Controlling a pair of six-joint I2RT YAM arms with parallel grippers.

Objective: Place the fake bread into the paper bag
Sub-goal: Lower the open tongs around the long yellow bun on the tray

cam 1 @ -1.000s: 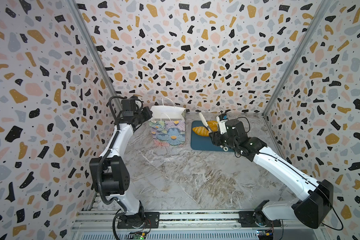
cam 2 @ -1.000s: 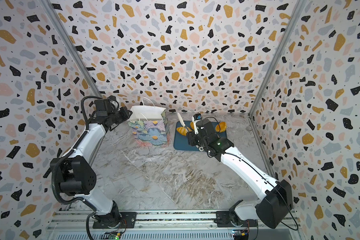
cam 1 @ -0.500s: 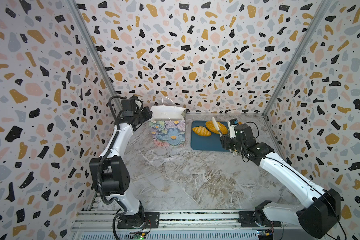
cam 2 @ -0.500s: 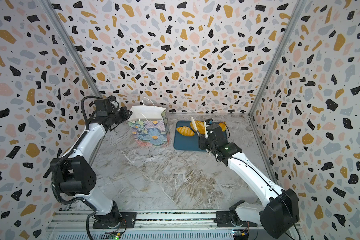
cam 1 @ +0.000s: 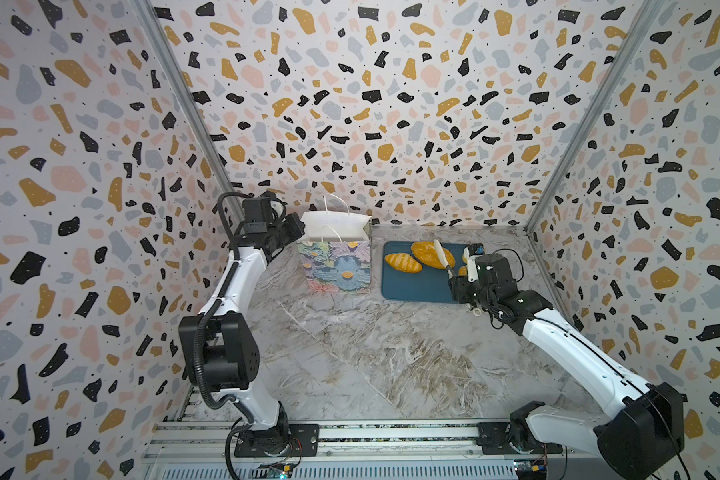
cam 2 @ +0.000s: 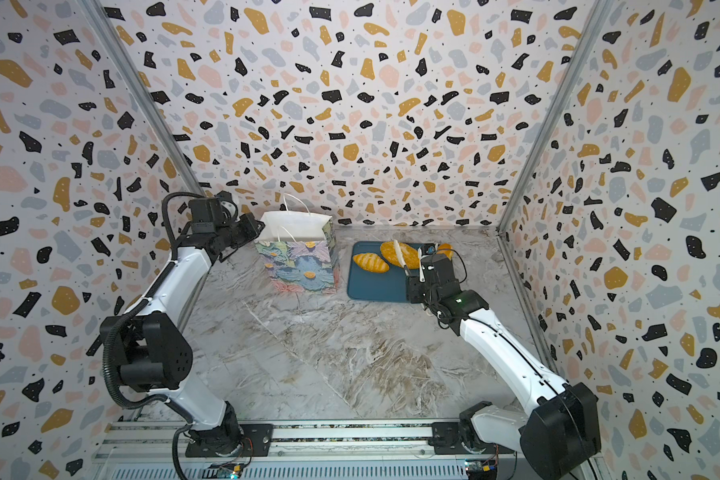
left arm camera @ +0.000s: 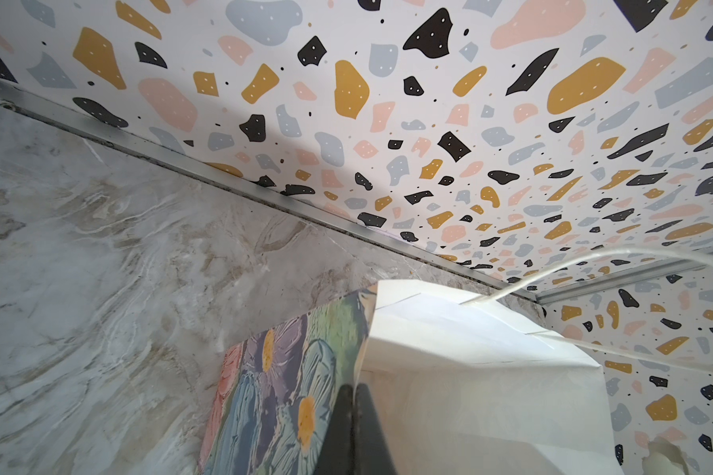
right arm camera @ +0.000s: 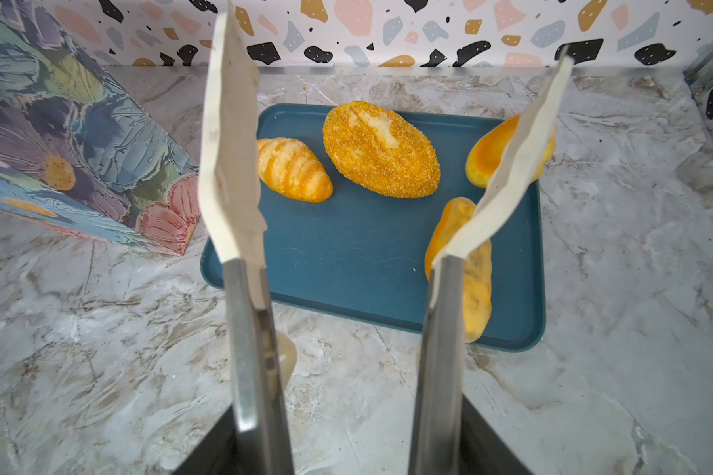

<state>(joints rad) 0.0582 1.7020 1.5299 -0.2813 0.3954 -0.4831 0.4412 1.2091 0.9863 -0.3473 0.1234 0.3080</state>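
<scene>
four glossy golden-orange fake bread pieces [right arm camera: 381, 149] lie on the flat dark-teal rectangular tray [right arm camera: 346, 255], none lifted. the upright flower-printed paper bag [cam 1: 335, 266] stands just beside it. your left gripper [left arm camera: 354, 405] pinches the bag's side rim, likely to keep the mouth open and steady. your right gripper [right arm camera: 394, 41] hovers over the tray, jaws spread, empty.

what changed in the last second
The right hand swung to the right across the teal tray, away from the paper bag, showing more of the speckled loaf. It is open and empty now; nothing was visibly grasped or let go. The left hand stayed shut on the bag's rim. The bag, tray and croissant did not move.
</scene>
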